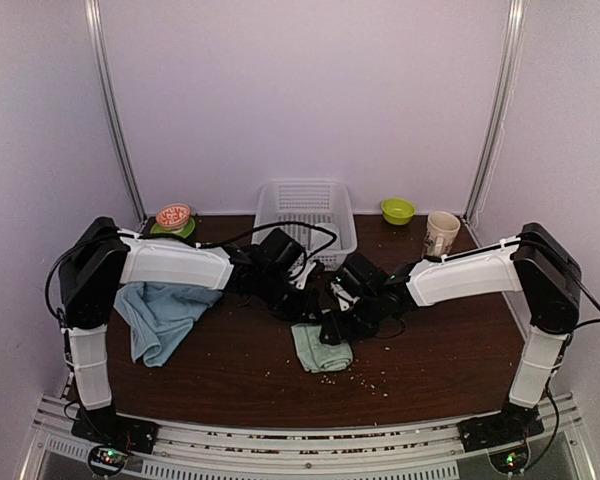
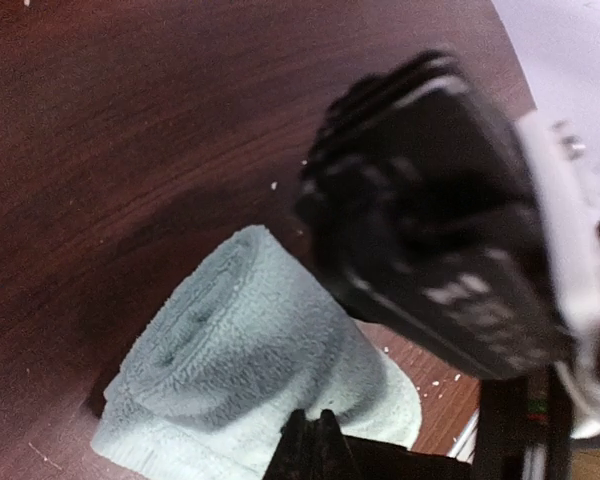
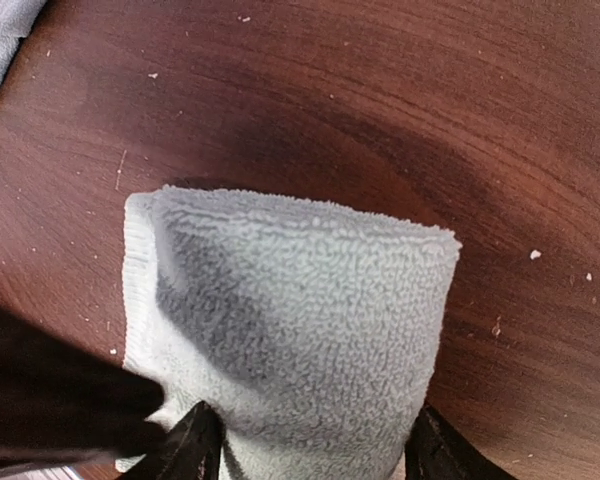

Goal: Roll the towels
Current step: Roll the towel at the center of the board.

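Towel in hand: the pale green towel [image 1: 321, 350] lies on the table [image 1: 240, 375], about midway between the left and right edges and nearer the near edge than the far one.
Shape of it: from the left wrist view it looks partly rolled, a fat soft tube with a flat tail of cloth under it.
Right gripper: the right gripper [image 3: 310, 462] has its fingers [image 3: 192, 448] spread either side of the towel's width and touching it. The cloth narrows between them, so I take it to be squeezed.
Left gripper: the left gripper [image 2: 316, 445] has its tips pressed together at the towel's edge. Whether any cloth is caught between them I cannot tell.
Feel, as I judge it: light, limp, fluffy terry. It will sag and spring open rather than hold a crease, though the pile should give the fingers good bite on the dark wood.
Where to take hold: at the two ends of the rolled part, near the open edge, so the layers stay stacked. A pinch on the top layer alone would likely peel it back.
Risk: letting go on one side looks likely to let the tube unwind or skew.
Waiting towel: the light blue towel [image 1: 160, 315] lies crumpled near the left edge, partly under the left arm. It is larger and floppier, so I expect it to need flattening first.
Also about: a white basket [image 1: 305, 212] at the middle of the far edge.
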